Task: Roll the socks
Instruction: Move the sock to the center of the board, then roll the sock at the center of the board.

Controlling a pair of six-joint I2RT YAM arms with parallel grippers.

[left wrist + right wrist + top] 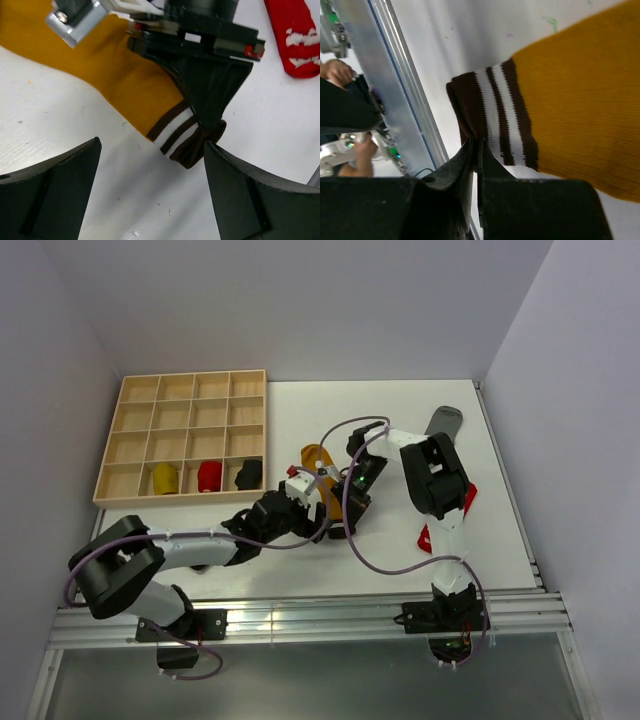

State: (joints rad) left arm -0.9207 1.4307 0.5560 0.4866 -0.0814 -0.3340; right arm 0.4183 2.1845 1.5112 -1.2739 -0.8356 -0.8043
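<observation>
A mustard-orange sock (318, 466) with a brown and white striped cuff (175, 131) lies flat mid-table. My right gripper (478, 146) is shut on the edge of that cuff (492, 115); in the top view it (347, 515) sits at the sock's near end. My left gripper (151, 150) is open and empty, low over the table, its jaws short of the cuff without touching it; it shows in the top view (320, 527) too. A red sock with white marks (299, 40) lies to the right (466, 497). A grey sock (443, 421) lies at the far right.
A wooden compartment tray (186, 400) stands at the back left, with a yellow bundle (164, 478), a red bundle (208, 476) and a dark bundle (248, 475) in its front row. A metal rail (300, 625) runs along the near table edge.
</observation>
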